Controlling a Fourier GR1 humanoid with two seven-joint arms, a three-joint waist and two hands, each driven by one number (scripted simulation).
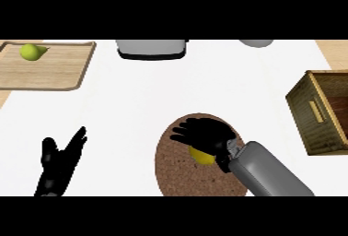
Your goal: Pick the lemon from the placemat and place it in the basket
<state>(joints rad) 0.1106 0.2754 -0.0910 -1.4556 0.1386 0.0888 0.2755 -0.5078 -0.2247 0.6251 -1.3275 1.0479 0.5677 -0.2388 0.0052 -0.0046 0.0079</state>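
On the placemat (178,173), the right robot hand (204,133) seems still open over the lemon (202,156); close it, then lift straight before crossing to the basket (319,117).

Lemon (202,156) on placemat (178,173); basket (325,115) right; tray (48,69) far left.

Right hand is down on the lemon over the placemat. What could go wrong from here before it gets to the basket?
1. The right hand hides most of the lemon; how well the fingers will enclose it cannot be seen, so it might slip when lifted off the placemat.
2. The basket sits at the counter's right edge, partly out of view; its near wall could catch the hand or lemon on a low carry.
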